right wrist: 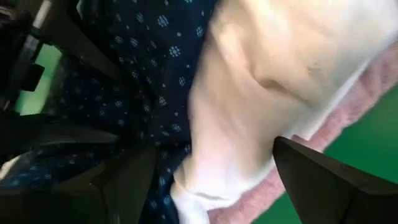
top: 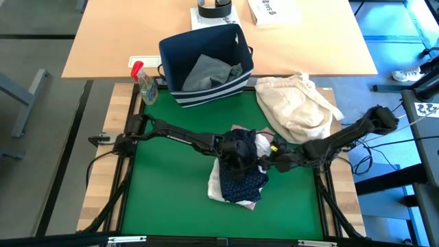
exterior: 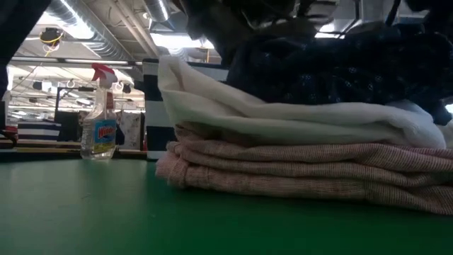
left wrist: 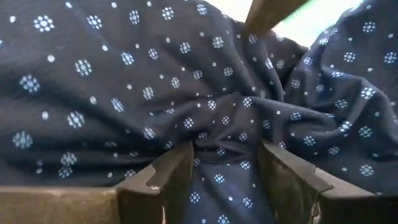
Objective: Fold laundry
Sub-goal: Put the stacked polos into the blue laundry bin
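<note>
- Left gripper (left wrist: 227, 180) is part open over the navy dotted shirt (top: 241, 168) atop the folded stack.
- Right gripper (right wrist: 214, 177), fingers spread wide with cloth between them, sits at the stack's edge, over the white shirt (right wrist: 261, 81).
- Pink top (exterior: 297, 166) lies lowest, under the white shirt.
- Grey jeans (top: 209, 72) lie in the striped bin (top: 206, 92), beyond the stack.

Navy fabric bin (top: 171, 58) with white stripes sits at the far edge of the green surface (top: 164, 192). Spray bottle (top: 145, 84) with a red top stands just beside it, and a cream-beige cloth bundle (top: 296, 104) is slumped on the other side.
</note>
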